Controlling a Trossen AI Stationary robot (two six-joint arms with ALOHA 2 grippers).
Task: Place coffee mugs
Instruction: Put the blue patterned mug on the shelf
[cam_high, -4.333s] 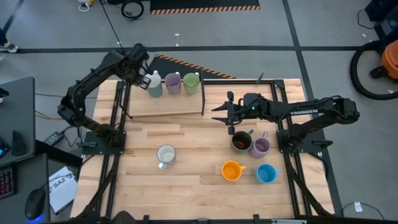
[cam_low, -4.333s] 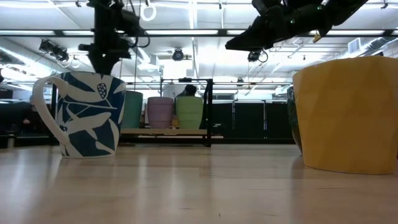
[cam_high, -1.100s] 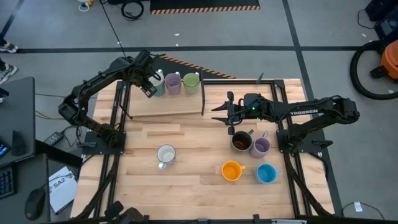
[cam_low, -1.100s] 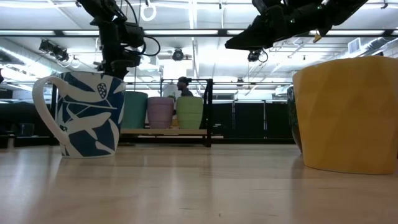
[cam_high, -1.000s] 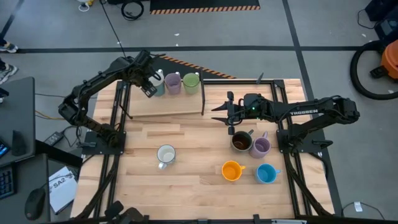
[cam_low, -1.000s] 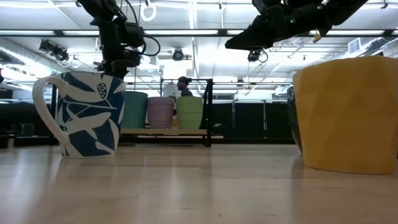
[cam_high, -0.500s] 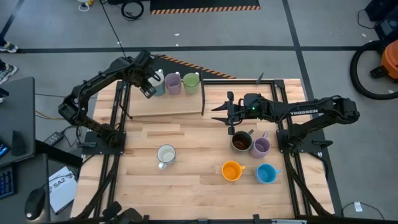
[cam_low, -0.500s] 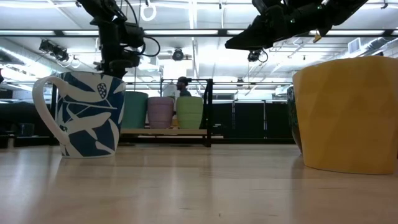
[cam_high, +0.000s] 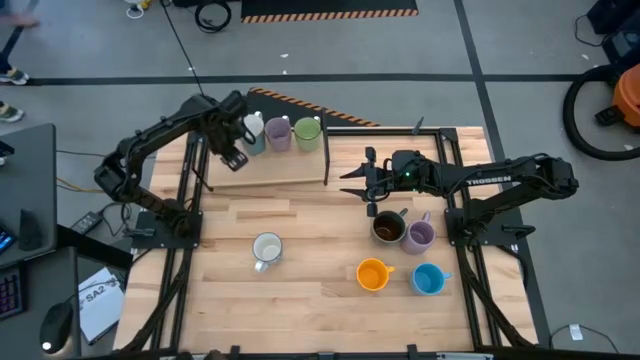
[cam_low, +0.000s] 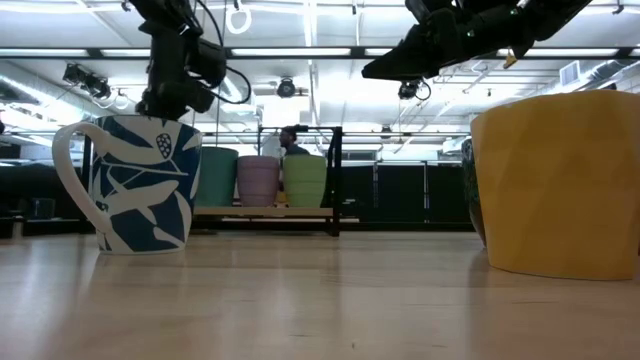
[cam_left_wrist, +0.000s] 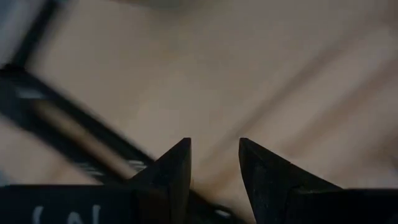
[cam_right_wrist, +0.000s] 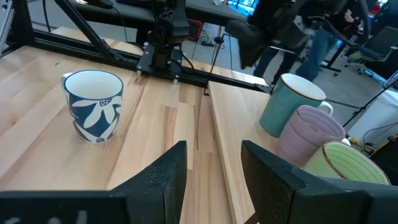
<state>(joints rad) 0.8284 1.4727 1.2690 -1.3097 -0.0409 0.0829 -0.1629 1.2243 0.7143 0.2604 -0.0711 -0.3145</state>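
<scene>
Left gripper (cam_high: 235, 160) above raised wooden shelf (cam_high: 290, 172), just beside teal ceramic mug (cam_high: 254, 140); jaws parted, holding nothing

Right gripper (cam_high: 350, 182) hovers mid-tabletop, jaws parted, empty

On shelf in row: teal mug, lilac ribbed mug (cam_high: 278, 133), green ribbed mug (cam_high: 307, 132)

On wooden tabletop (cam_high: 320, 300): white mug with blue leaf pattern (cam_high: 267, 249), dark brown mug (cam_high: 388, 229), second lilac mug (cam_high: 420, 236), orange mug (cam_high: 372, 274), blue mug (cam_high: 428, 279)
</scene>
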